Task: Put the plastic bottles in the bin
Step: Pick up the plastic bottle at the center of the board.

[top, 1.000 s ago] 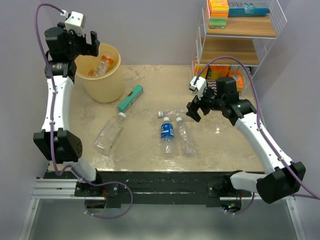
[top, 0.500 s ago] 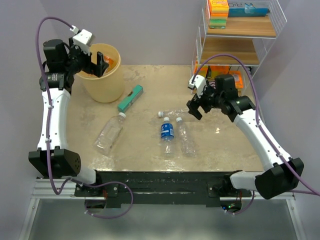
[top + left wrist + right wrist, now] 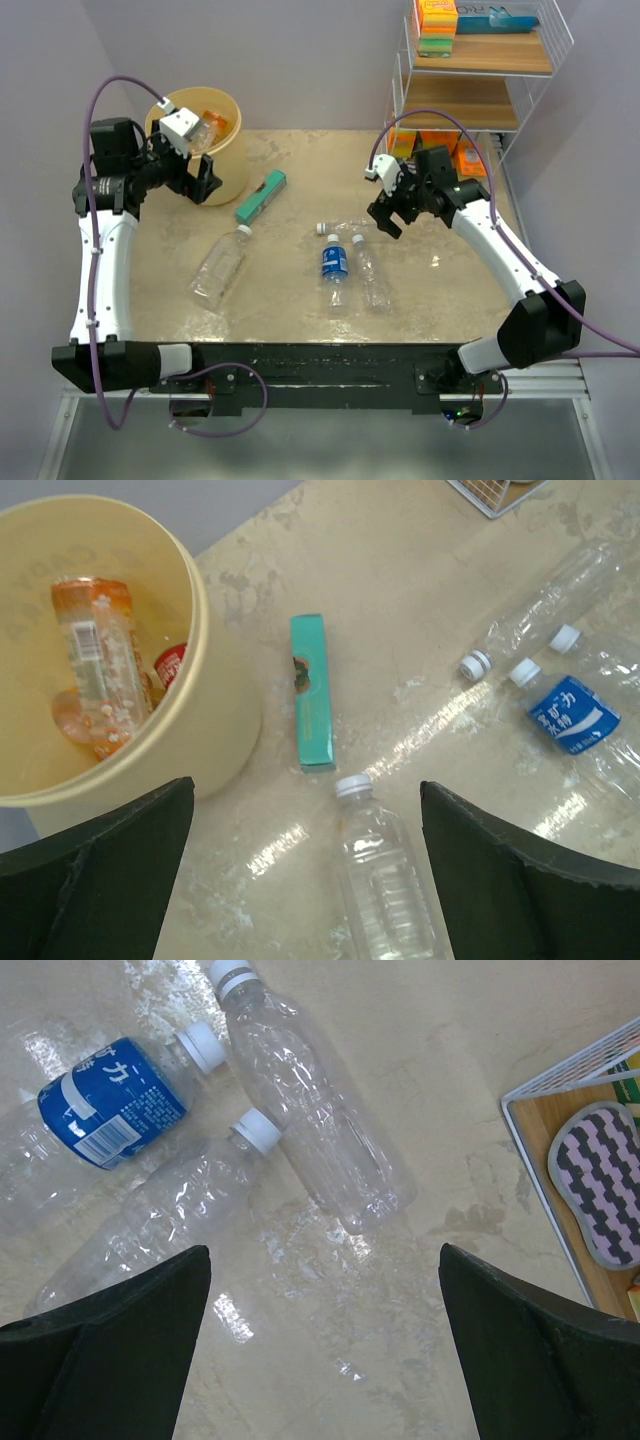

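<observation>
The pale yellow bin stands at the back left; in the left wrist view its wall shows, with an orange bottle and a red-labelled one inside. My left gripper is open and empty, in front of the bin, above a clear bottle lying on the table. In the table's middle lie a blue-labelled bottle and two clear bottles. My right gripper is open and empty beside them, hovering over bare table below the clear bottle.
A flat teal box lies between the bin and the bottles. A white wire shelf rack with coloured items stands at the back right; its corner holds a striped sponge.
My left gripper has moved from above the bin down and forward to its front side. My right gripper has shifted a little left and away, still open.
</observation>
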`<action>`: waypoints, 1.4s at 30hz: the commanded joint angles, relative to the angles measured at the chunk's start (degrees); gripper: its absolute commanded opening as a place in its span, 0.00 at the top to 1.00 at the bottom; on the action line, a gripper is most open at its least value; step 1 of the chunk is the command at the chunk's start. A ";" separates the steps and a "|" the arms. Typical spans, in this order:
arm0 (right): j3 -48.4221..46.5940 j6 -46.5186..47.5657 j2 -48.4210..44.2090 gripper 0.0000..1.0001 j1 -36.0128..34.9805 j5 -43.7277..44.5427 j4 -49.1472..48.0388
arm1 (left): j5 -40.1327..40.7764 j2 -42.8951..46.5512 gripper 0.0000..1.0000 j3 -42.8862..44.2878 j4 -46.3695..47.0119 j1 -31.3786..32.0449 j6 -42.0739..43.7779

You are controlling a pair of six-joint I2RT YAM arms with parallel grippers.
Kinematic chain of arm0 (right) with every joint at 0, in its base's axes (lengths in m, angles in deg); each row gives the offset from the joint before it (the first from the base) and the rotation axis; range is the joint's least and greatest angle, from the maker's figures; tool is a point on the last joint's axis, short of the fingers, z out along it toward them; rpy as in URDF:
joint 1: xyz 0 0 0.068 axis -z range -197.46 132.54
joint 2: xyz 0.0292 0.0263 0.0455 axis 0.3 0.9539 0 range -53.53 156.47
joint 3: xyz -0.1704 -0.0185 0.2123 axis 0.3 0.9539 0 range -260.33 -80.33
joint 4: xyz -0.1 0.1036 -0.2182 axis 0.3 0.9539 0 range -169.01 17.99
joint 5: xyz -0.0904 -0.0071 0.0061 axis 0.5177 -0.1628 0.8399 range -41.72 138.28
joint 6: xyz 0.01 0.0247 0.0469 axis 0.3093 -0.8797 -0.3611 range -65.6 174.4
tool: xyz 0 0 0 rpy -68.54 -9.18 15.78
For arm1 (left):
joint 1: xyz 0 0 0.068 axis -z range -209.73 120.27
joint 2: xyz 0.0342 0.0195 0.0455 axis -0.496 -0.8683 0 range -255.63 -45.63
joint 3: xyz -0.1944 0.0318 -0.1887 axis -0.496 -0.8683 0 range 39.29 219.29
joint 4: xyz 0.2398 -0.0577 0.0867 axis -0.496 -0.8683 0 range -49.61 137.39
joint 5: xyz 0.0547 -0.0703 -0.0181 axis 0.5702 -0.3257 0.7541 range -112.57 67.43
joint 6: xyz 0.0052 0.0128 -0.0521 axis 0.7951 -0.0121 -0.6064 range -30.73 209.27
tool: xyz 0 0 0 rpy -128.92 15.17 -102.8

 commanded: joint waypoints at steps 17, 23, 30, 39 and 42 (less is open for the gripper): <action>0.03 -0.66 -0.74 0.01 0.24 -0.98 -2.61 | 6.70 7.07 0.01 -21.02 -13.39 0.40 8.39; 1.96 -0.75 -2.14 0.01 0.24 -0.63 -3.58 | 9.59 5.66 0.01 -24.45 -11.55 0.66 6.64; 3.90 -0.84 -3.37 0.01 0.24 -0.10 -4.46 | 12.67 3.02 0.01 -28.49 -8.38 1.80 4.62; 5.13 -0.66 -4.34 0.01 0.15 0.42 -4.55 | 16.98 -1.46 0.01 -31.57 -3.20 5.49 1.89; 5.74 -0.49 -4.69 0.01 0.24 0.60 -4.64 | 18.73 -2.69 0.01 -32.01 -2.05 5.76 1.19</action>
